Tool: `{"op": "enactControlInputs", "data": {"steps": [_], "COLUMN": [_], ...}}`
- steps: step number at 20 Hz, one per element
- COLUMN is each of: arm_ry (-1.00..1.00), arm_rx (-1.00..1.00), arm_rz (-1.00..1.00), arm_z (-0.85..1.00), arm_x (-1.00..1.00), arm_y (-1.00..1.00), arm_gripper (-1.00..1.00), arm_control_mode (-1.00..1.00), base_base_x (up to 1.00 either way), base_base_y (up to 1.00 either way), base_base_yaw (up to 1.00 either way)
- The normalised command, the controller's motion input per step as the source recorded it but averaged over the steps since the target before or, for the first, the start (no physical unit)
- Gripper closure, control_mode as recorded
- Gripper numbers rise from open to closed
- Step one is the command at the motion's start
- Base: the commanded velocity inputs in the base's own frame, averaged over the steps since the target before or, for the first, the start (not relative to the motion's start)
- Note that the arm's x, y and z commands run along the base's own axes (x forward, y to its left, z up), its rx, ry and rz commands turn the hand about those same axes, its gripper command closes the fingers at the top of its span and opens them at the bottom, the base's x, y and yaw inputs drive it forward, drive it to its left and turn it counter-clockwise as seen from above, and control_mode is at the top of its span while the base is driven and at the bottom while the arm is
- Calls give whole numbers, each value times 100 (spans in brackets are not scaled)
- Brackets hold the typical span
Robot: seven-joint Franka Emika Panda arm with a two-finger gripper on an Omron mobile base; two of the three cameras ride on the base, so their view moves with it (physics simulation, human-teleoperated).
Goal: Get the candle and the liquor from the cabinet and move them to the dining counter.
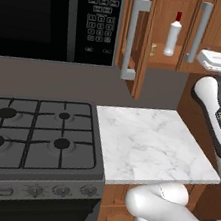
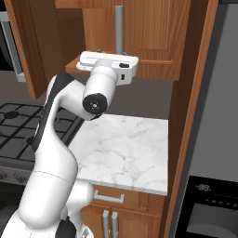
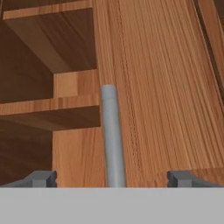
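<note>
Liquor (image 1: 173, 35): you see it upright on the cabinet (image 1: 169, 10) shelf, top centre of the left base view; slim, likely glass, slippery; take the body, not the neck.
Candle (image 1: 153, 49): tiny, left of the bottle; light, easy to drop.
Gripper (image 3: 112, 178): fingers spread wide, holding nothing, at the handle (image 3: 112, 131).
In the way: the right door (image 3: 166, 87), shut.

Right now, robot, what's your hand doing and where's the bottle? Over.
Gripper open, fingers either side of the right door's grey handle. Liquor upright on the cabinet shelf, left door open. Candle beside it, tiny. Right door partly in the way.
</note>
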Motion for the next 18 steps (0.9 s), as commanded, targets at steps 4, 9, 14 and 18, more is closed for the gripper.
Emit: {"op": "enactControlInputs", "data": {"steps": [4,9,14,18], "arm_ry": [0,0,0,0], "arm_rx": [0,0,0,0], "arm_rz": [0,0,0,0], "arm_z": [0,0,0,0], "arm_x": [5,3,11,17], "arm_y": [-15,0,3,8], "arm_gripper": [-100,-100,-100,-100], "arm_control_mode": [-100,-100,-100,-100], "base_base_x": [0,0,0,0], "base_base_y": [0,0,0,0], "base_base_yaw": [0,0,0,0]}}
